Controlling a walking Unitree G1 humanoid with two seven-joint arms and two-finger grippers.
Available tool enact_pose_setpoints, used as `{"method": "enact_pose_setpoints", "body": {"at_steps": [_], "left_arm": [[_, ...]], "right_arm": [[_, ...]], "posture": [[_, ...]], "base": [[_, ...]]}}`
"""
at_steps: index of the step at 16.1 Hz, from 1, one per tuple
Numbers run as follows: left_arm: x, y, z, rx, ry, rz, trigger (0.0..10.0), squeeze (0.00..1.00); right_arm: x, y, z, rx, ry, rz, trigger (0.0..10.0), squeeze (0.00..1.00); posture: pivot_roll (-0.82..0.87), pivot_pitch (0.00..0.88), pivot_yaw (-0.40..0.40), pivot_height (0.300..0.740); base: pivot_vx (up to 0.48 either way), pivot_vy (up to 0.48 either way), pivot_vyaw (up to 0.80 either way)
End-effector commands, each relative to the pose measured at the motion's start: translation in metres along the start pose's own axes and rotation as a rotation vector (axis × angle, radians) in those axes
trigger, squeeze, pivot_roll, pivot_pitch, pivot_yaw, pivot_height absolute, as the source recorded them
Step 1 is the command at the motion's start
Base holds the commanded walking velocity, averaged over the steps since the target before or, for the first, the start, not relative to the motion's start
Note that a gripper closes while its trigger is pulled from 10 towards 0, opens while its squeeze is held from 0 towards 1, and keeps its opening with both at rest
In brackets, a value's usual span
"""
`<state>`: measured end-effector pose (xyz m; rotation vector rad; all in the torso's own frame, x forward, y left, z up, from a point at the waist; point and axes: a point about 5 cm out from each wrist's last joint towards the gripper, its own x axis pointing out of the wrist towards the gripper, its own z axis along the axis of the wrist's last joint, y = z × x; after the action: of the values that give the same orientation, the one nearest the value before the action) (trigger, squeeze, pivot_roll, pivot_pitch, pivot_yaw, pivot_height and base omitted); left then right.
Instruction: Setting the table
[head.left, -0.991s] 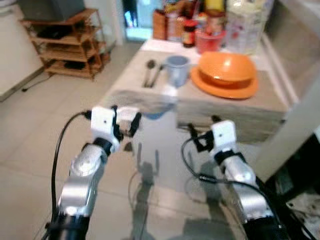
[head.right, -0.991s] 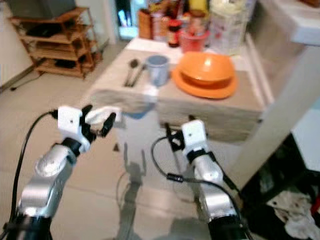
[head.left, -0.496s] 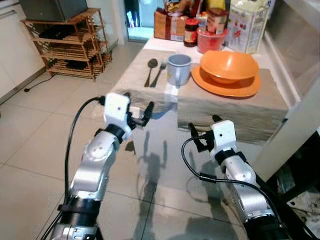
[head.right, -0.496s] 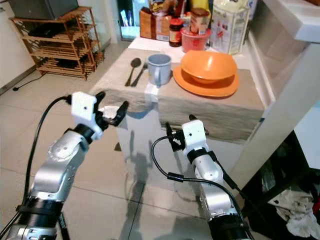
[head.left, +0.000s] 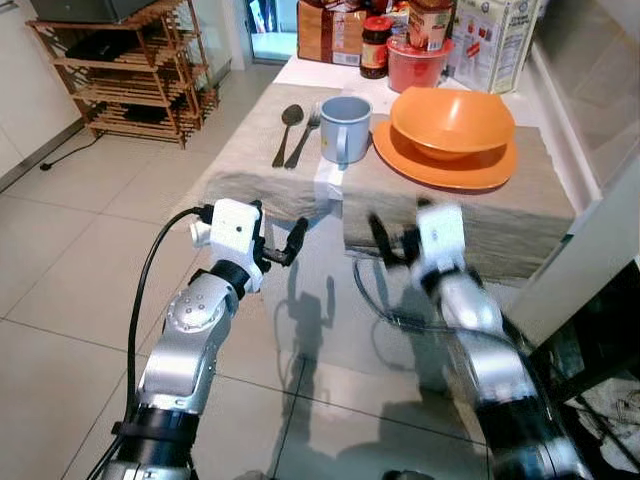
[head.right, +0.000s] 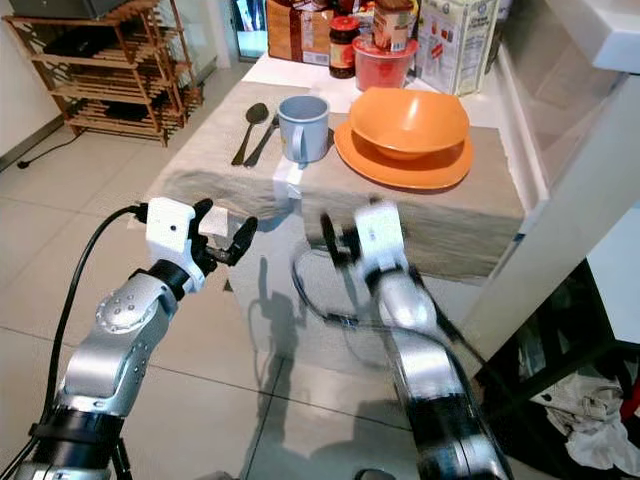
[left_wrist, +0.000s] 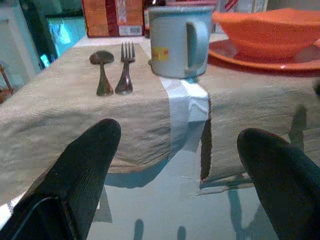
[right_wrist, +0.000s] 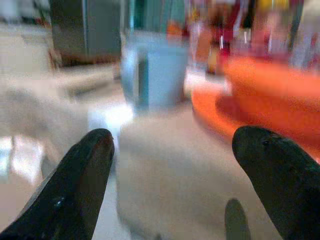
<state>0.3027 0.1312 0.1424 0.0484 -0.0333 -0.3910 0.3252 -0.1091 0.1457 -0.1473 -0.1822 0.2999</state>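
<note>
An orange bowl (head.left: 452, 120) sits in an orange plate (head.left: 440, 168) on the beige cloth (head.left: 240, 165) of a white table. To their left stands a light blue mug (head.left: 345, 128), then a fork (head.left: 304, 135) and a spoon (head.left: 287, 122) lying side by side. My left gripper (head.left: 278, 232) is open and empty, hovering before the cloth's near edge, in line with the cutlery. My right gripper (head.left: 393, 238) is blurred, open and empty, just short of the cloth's edge below the plate. The left wrist view looks over the cloth at the mug (left_wrist: 175, 40) and the fork (left_wrist: 125, 67).
Jars, a red tub and cartons (head.left: 410, 35) crowd the table's far end. A wooden rack (head.left: 120, 70) stands at the back left on the tiled floor. A white counter post (head.left: 600, 215) rises close on the right. The table's white front and the tiled floor lie beneath my grippers.
The view has drawn nearer to the table. My right gripper has risen and moved forward to the cloth's edge, blurring as it goes. The left gripper stays open in much the same pose.
</note>
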Motion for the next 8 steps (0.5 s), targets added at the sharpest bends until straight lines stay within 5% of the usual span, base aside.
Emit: {"method": "enact_pose_setpoints", "body": {"at_steps": [1, 6, 8], "left_arm": [[-0.004, 0.001, 0.001, 0.017, 0.007, 0.005, 10.0, 0.00], [-0.008, 0.003, 0.006, 0.019, -0.007, 0.033, 10.0, 0.00], [-0.010, 0.004, 0.009, 0.019, -0.018, 0.042, 10.0, 0.00]], "right_arm": [[0.008, 0.003, 0.012, 0.025, -0.038, 0.005, 10.0, 0.00], [0.007, 0.009, 0.008, 0.021, -0.027, 0.024, 10.0, 0.00], [-0.007, -0.001, 0.008, -0.005, -0.043, -0.020, 10.0, 0.00]], "posture": [[0.08, 0.000, 0.032, 0.740], [0.09, 0.000, 0.031, 0.740], [0.09, 0.000, 0.032, 0.740]], "base": [[0.000, 0.000, 0.00], [0.000, 0.000, 0.00], [0.000, 0.000, 0.00]]}}
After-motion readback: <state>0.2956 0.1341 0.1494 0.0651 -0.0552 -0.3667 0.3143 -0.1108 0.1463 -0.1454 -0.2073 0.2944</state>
